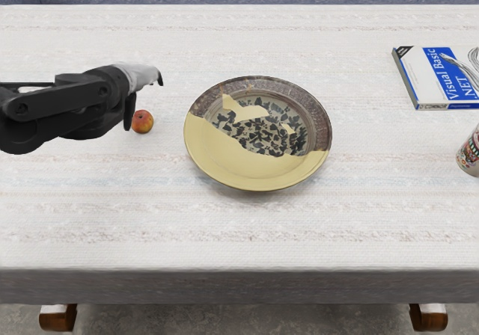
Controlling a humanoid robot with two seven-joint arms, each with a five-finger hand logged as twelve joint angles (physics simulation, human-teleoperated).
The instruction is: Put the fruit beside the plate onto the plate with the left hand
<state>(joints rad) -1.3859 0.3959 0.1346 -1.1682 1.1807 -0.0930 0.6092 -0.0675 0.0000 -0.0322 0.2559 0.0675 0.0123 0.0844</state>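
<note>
The fingers (128,118) of the left hand (135,88) are loosely spread and hold nothing. One dark finger hangs down just left of the apple (143,121), so close that I cannot tell whether it touches. The pale grey part of the hand reaches rightward above and behind the fruit, ending in a dark tip. The black arm comes in from the left edge and lies low over the surface (239,223).

The apple, small and red with a yellow patch, sits on the cloth to the left of the plate (224,163), near it but apart from it, with only cloth showing between them. The plate is wide and shallow, with a brown rim, a cream-yellow glaze over its left and near parts and a dark speckled pattern in the middle. It stands about midway across the surface.

Far to the right, near the back, a blue and white book (438,77) lies flat and is cut off by the picture's right side. Nearer, at the right edge, a sliver of a patterned mug (470,152) shows. Both are well apart from the plate.

The surface is covered in a whitish, faintly striped cloth and runs the full width of the view. Its far edge meets a blue-grey band of the room. Its near edge drops as a front face, below which two brown wooden legs (58,317) stand on a grey floor (239,320).
</note>
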